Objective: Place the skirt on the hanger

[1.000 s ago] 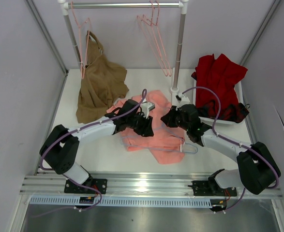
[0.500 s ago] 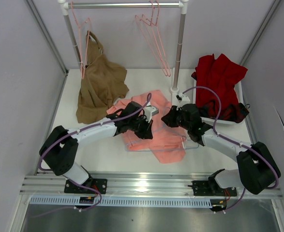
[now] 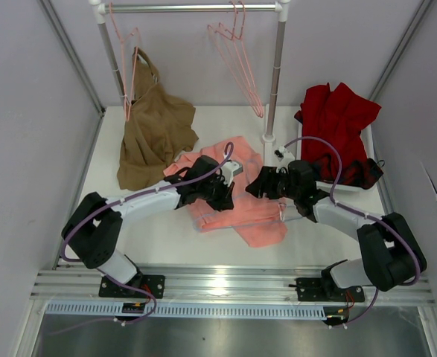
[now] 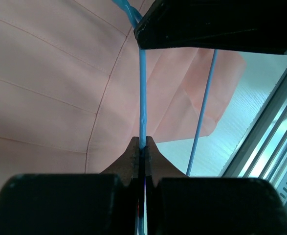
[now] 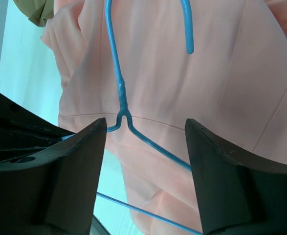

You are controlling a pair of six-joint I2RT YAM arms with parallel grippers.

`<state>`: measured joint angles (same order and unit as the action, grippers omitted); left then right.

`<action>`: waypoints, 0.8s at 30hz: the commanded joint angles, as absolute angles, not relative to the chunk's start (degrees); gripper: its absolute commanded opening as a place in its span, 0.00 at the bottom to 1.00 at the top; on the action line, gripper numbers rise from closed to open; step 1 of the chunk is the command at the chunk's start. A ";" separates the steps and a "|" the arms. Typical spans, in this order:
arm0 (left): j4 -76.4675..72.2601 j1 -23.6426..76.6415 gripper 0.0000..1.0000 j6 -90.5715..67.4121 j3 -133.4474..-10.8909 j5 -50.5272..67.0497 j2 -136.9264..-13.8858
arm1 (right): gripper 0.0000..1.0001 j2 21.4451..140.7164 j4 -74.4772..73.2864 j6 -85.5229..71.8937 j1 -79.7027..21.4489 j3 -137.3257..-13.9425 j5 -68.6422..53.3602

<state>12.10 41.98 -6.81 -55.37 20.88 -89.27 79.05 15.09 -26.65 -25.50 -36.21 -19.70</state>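
Observation:
The salmon-pink skirt [image 3: 237,201] lies crumpled on the white table between both arms. The light blue wire hanger [image 5: 120,88] rests on top of it, hook pointing away in the right wrist view. My left gripper [image 3: 219,195] is shut on one of the hanger's wires [image 4: 143,98], pinched between the pads just above the skirt [image 4: 50,88]. My right gripper [image 5: 144,127] stands open over the hanger's neck, fingers [image 5: 79,161] on either side and touching nothing. In the top view the arms hide most of the hanger.
A tan-brown garment [image 3: 152,134] hangs from a pink hanger at the rack's left post. More pink hangers [image 3: 237,59] hang on the rail. The right post [image 3: 274,89] stands just behind the skirt. A dark red garment [image 3: 337,119] fills a white bin at the right.
My left gripper has closed on the hanger's wire. My right gripper has opened and let go of the hanger. The skirt's front edge has shifted slightly.

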 commanded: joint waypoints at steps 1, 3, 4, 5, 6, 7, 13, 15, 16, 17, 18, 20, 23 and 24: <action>9.40 41.75 0.00 -5.01 -55.11 20.21 -89.30 | 0.73 80.50 20.65 -24.09 -25.05 -36.30 -25.40; 9.40 41.75 0.00 -4.92 -54.93 20.39 -89.21 | 0.73 81.56 22.05 -23.65 -24.96 -36.56 -27.41; 9.40 41.75 0.00 -4.83 -55.11 20.48 -89.21 | 0.74 82.08 23.63 -23.21 -24.87 -36.74 -28.12; 9.32 41.75 0.00 -4.83 -55.11 20.48 -89.03 | 0.74 82.52 24.16 -22.94 -24.87 -36.91 -29.52; 9.40 41.75 0.00 -4.83 -55.11 20.65 -89.03 | 0.75 83.57 24.69 -22.85 -24.87 -37.35 -30.14; 9.40 41.75 0.00 -4.75 -55.02 20.74 -89.03 | 0.75 84.19 25.83 -22.68 -24.87 -37.53 -30.67; 9.05 41.75 0.00 -4.83 -55.46 19.78 -89.38 | 0.72 89.12 30.84 -24.17 -23.56 -38.06 -38.40; 9.14 41.75 0.00 -4.92 -56.07 19.34 -89.82 | 0.67 89.56 31.72 -24.78 -23.38 -37.79 -39.46; 9.14 41.75 0.00 -4.92 -56.25 19.25 -90.09 | 0.64 89.56 31.99 -24.96 -23.38 -37.36 -39.29; 9.05 41.92 0.00 -4.92 -56.16 19.07 -90.26 | 0.56 89.56 32.34 -25.48 -23.29 -37.09 -39.46; 8.97 42.01 0.00 -5.10 -56.25 18.72 -90.35 | 0.51 89.56 33.39 -25.92 -23.20 -36.92 -39.81; 8.88 42.19 0.00 -5.45 -56.42 17.93 -90.61 | 0.33 89.82 34.10 -26.89 -23.20 -36.65 -41.04; 8.79 42.19 0.00 -5.89 -56.86 16.88 -91.05 | 0.16 89.82 34.98 -27.68 -23.12 -35.95 -41.57; 8.96 42.10 0.00 -5.98 -57.30 16.35 -91.05 | 0.12 89.74 35.15 -27.86 -23.03 -35.77 -41.83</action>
